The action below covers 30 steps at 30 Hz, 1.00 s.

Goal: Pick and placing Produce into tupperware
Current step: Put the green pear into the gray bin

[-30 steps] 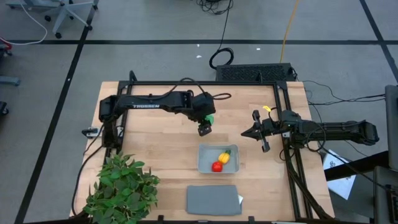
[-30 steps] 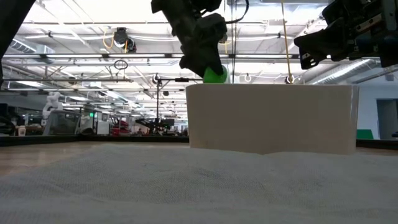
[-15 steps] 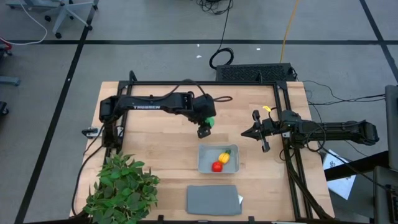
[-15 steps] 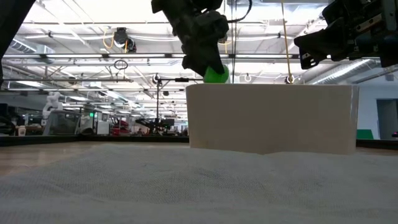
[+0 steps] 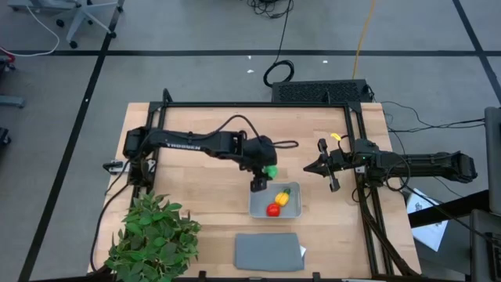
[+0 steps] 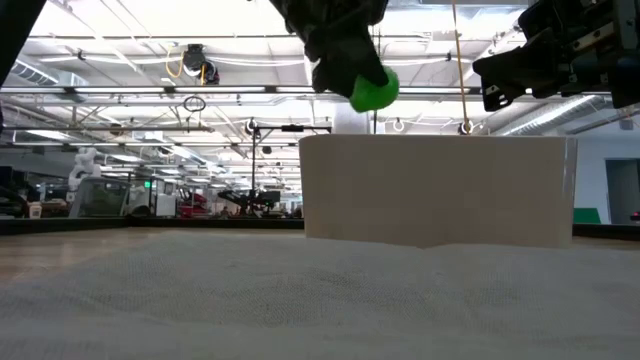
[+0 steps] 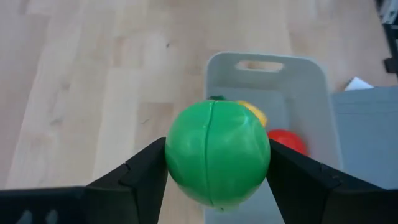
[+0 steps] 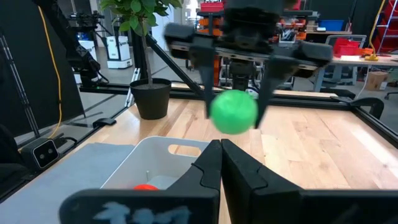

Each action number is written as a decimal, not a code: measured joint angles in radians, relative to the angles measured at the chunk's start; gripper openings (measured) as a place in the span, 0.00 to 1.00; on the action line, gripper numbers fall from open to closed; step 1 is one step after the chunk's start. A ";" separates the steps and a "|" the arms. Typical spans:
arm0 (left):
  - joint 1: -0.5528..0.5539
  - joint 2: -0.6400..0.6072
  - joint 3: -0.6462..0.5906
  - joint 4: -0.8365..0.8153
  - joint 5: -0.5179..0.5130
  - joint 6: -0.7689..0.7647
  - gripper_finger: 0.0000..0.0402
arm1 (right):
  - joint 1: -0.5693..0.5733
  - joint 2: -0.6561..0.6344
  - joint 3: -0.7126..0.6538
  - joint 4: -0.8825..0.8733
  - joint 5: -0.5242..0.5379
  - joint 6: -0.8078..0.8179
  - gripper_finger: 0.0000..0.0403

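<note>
My left gripper grips the green round toy, held in the air just beyond the far left corner of the tupperware. That pale grey-blue container lies flat on the table and holds the red round toy and the yellow toy with a green tip. In the low view the green toy hangs above the container's wall. My right gripper waits shut above the table's right side. My left gripper pinches the green round toy between its two fingers, one finger on each opposite side of the ball. The fingers come from above, slanting down toward the near edge. The toy is lifted clear of the table.
A flat grey cloth lies near the table's near edge, in front of the tupperware. A big leafy plant stands at the near left corner. A black frame runs along the far and right edges.
My left gripper has carried the green toy toward the near edge and a little right, toward the tupperware's far left corner. In the low view the toy has risen and shifted right. The gripper has kept its grip on it. My right arm has kept still.
</note>
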 joint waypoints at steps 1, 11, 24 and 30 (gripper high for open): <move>-0.009 0.000 0.000 0.007 0.000 0.000 0.59 | 0.000 0.000 0.000 0.000 0.000 0.000 0.00; -0.095 0.000 -0.001 0.019 -0.007 0.122 0.59 | 0.000 0.000 0.000 0.000 0.000 0.000 0.00; -0.106 0.002 -0.165 0.195 0.023 0.357 0.59 | 0.000 0.000 0.000 -0.002 0.000 0.001 0.00; -0.088 0.003 -0.201 0.301 0.150 0.430 0.59 | 0.000 0.000 0.000 0.000 0.000 0.008 0.00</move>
